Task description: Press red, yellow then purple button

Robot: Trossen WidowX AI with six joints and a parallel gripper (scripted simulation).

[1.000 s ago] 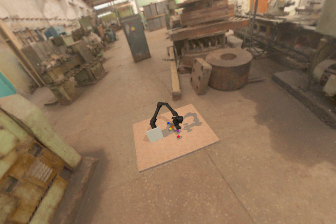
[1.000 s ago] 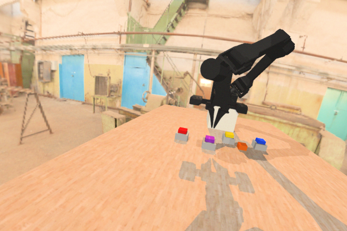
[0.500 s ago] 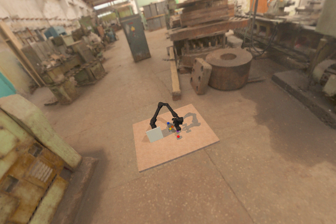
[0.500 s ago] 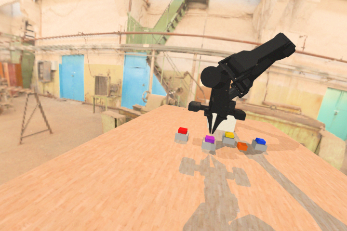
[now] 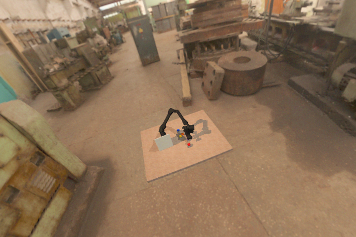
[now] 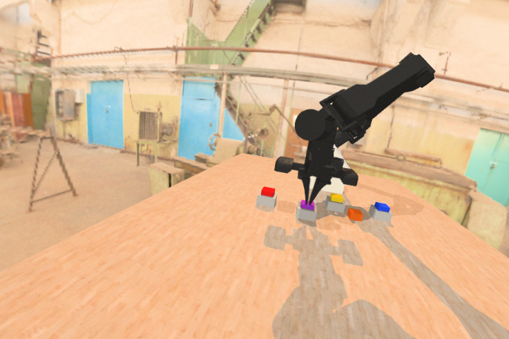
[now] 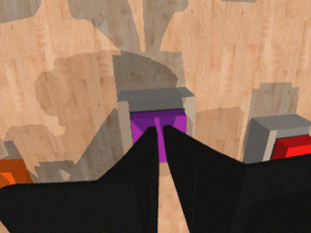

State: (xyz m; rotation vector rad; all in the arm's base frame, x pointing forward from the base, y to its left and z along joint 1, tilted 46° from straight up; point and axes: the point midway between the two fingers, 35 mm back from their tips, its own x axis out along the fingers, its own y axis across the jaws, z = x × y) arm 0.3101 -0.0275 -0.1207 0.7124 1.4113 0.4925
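Observation:
The purple button point(image 6: 307, 206) point(image 7: 173, 121) sits on a grey base. My gripper point(image 6: 309, 203) point(image 7: 159, 132) is shut and empty, pointing down, with its fingertips at the top of the purple cap. Whether the cap is pushed down is hard to tell. The red button point(image 5: 189, 144) point(image 6: 268, 191) point(image 7: 296, 148) stands up on its base, to the right of the fingers in the wrist view. The yellow button point(image 5: 180, 136) point(image 6: 336, 198) stands raised just right of the purple one in the exterior view; it is out of the wrist view.
An orange block point(image 6: 355, 214) point(image 7: 11, 174) lies between the yellow button and the blue button point(image 5: 178, 130) point(image 6: 382, 207). A white panel point(image 5: 163, 142) point(image 6: 330, 186) stands near the arm's base, behind the buttons in the exterior view. All stand on a wooden board point(image 5: 170, 164) point(image 6: 183, 239).

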